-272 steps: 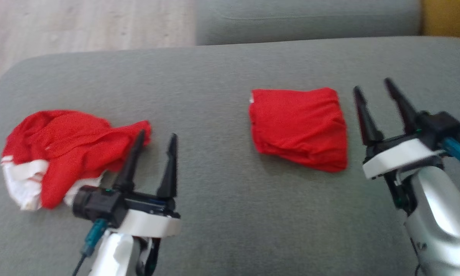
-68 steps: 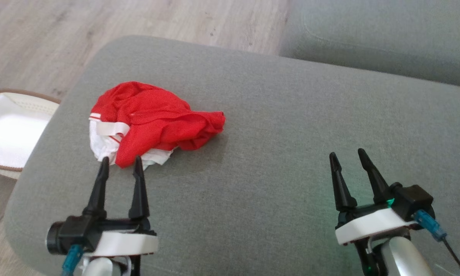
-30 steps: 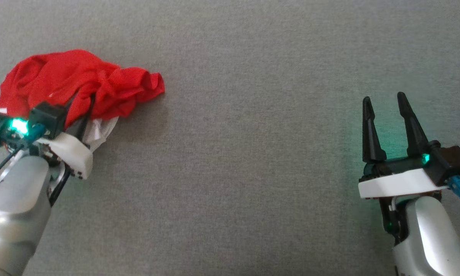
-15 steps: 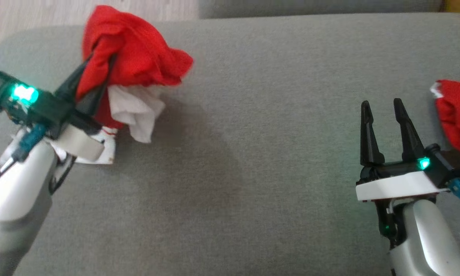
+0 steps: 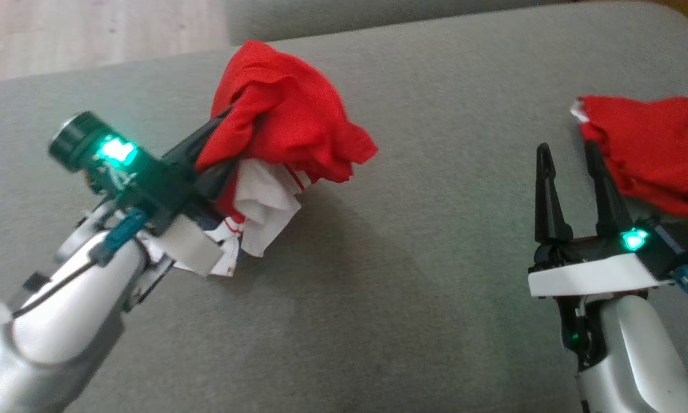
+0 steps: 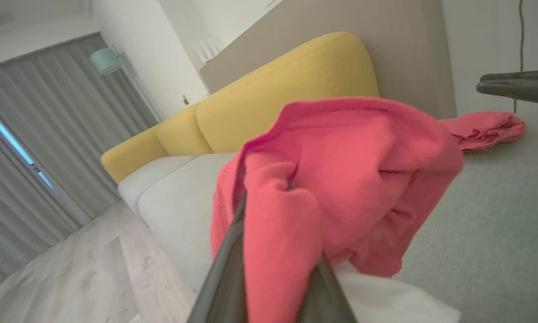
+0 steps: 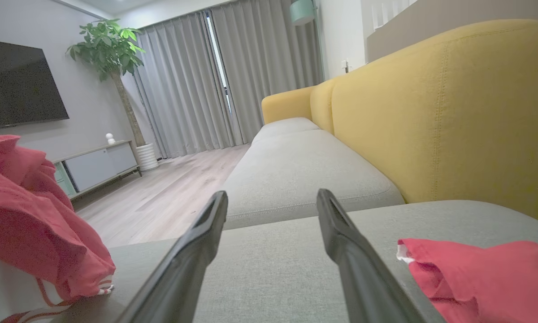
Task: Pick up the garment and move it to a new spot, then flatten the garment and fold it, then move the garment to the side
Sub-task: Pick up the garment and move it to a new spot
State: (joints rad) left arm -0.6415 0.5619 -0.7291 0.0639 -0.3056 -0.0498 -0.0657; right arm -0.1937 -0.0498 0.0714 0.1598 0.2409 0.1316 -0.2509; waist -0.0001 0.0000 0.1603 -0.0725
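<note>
Left gripper [image 5: 229, 140] has the crumpled red-and-white garment [image 5: 289, 117], jaws pinched tight on a thick fold of the red cloth, the dark fingers [image 6: 226, 273] half buried in it. The bundle sits up off the grey seat cushion [image 5: 413, 241], over its left half and towards the far edge, with a shadow cast beneath. The white part with red stripes [image 5: 264, 201] droops below the jaws; I cannot tell whether its lowest edge touches the cushion. On the other side, the right gripper [image 5: 567, 154] hovers low over the cushion, jaws spread wide and gripping nothing. Just beyond and to the right of its fingertips lies a second red garment [image 5: 648, 152], folded into a compact block, flat on the cushion. A yellow backrest [image 7: 453, 103] rises behind it.
</note>
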